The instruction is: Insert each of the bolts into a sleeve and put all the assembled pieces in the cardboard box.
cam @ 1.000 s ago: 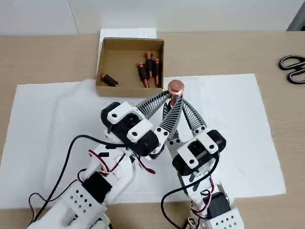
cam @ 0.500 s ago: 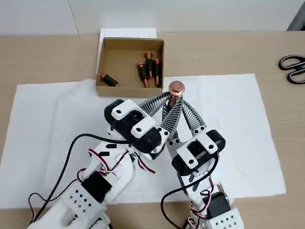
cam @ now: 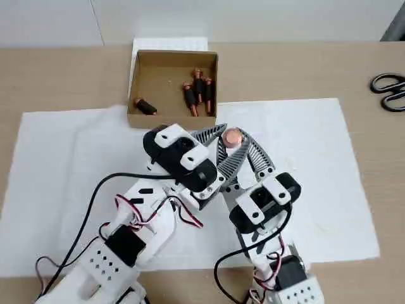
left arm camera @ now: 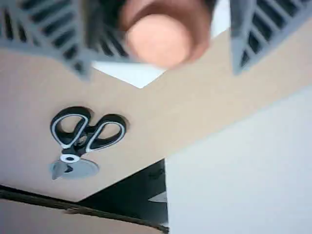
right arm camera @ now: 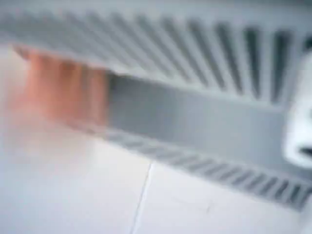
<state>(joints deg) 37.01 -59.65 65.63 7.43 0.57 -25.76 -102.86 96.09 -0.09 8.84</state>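
The copper-coloured round-headed bolt (cam: 234,137) stands head-up over the white paper sheet (cam: 304,158), just beside the near corner of the open brown cardboard box (cam: 161,79). It is pinched between the two grey ribbed fingers of the right gripper (cam: 237,140), which are closed onto it. The left gripper (left arm camera: 161,58) sits at the bolt's other side, its fingers parted around the head with a sliver of gap on one side. Four black-sleeved copper bolts (cam: 198,92) lie in the box, and black-handled scissors (cam: 388,90) rest well apart on the light wooden table (cam: 63,76).
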